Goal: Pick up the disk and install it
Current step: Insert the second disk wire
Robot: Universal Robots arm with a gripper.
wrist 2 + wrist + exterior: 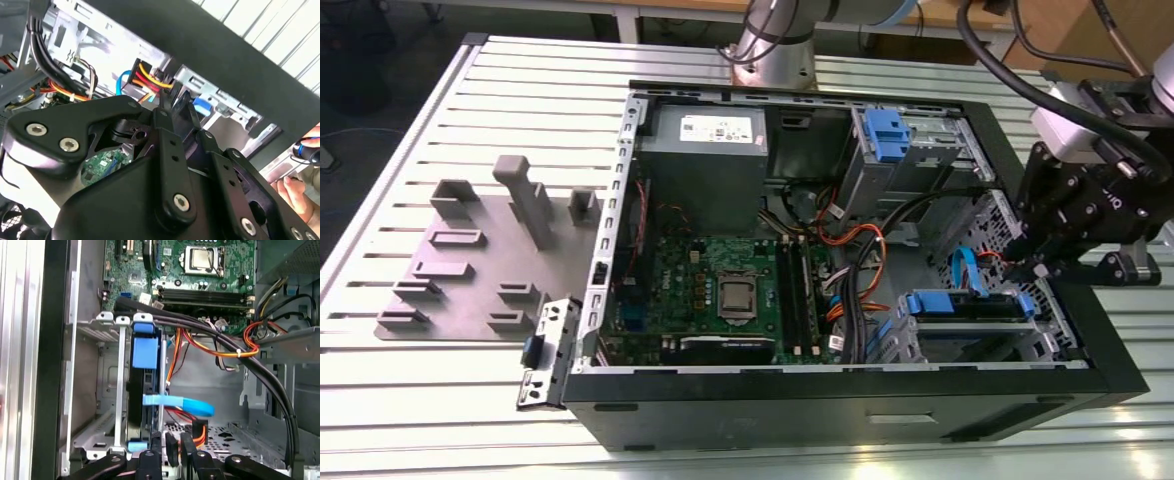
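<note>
Slatted metal surface carries open PC case; gripper hangs at its drive cage, jaws near closed, cannot tell if gripping; disk sits in bay, install step looks nearly done.

One open computer case is seen on one slatted bench. One grey fixture plate is laid beside it. One motherboard, one power supply and two blue drive carriers are counted inside.
</note>
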